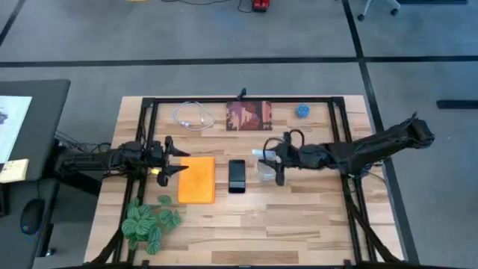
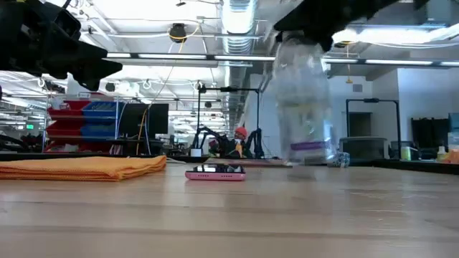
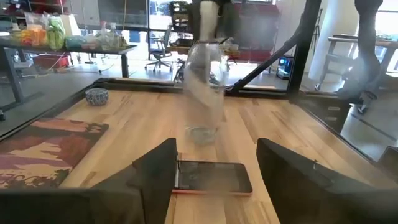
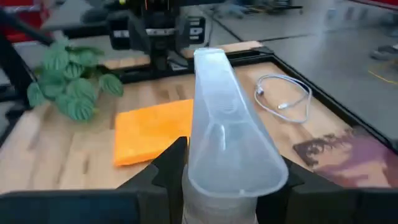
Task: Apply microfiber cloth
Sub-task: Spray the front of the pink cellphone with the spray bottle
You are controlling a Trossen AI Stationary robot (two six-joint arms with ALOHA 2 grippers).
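- Looking from above, the orange cloth (image 1: 197, 179) lies flat on the wooden table (image 1: 299, 217), just left of the black phone (image 1: 237, 175). The left gripper (image 1: 173, 158) hovers at the cloth's left edge with its fingers spread and empty. The right gripper (image 1: 278, 159) is right of the phone and pinches a clear plastic bottle (image 1: 265, 164).
- From table height, the cloth (image 2: 82, 167) looks like a thin folded pile, soft and light. I judge it will sag and slide when it is lifted by one corner.
- From the left wrist, the spread fingers (image 3: 155, 177) frame the phone (image 3: 211, 177); the cloth is not visible here.
- From the right wrist, the bottle (image 4: 230, 143) stands between the fingers. Beyond it lie the cloth (image 4: 152, 130), a green plant (image 4: 71, 81) and a white cable (image 4: 286, 96). The near left edge seems the best place to pinch, taking all layers together.
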